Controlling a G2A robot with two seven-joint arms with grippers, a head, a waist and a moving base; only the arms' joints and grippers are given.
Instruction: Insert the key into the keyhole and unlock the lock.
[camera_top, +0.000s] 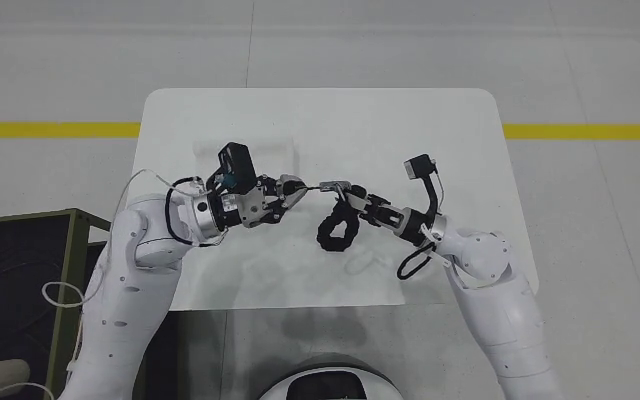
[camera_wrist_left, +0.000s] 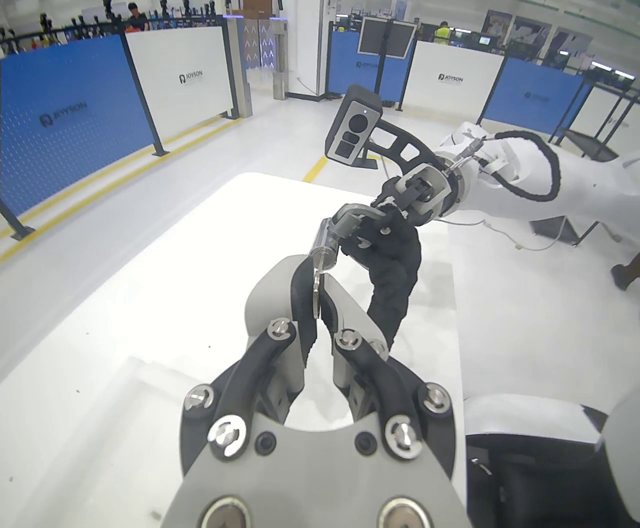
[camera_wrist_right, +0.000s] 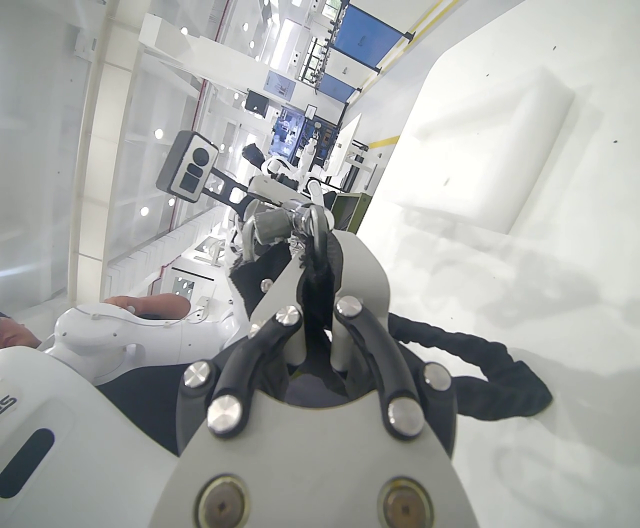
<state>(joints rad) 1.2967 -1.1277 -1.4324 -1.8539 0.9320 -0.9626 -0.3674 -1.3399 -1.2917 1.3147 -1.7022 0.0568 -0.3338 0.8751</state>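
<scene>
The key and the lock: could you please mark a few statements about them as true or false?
1. The left hand is shut on the key. True.
2. The lock lies flat on the table with nothing holding it. False: the right hand grips it and holds it up.
3. The key's tip meets the end of the lock's cylinder. True.
4. The lock's cable is bright yellow. False: it is black.
5. The two hands are at opposite corners of the table. False: they face each other near its middle.
</scene>
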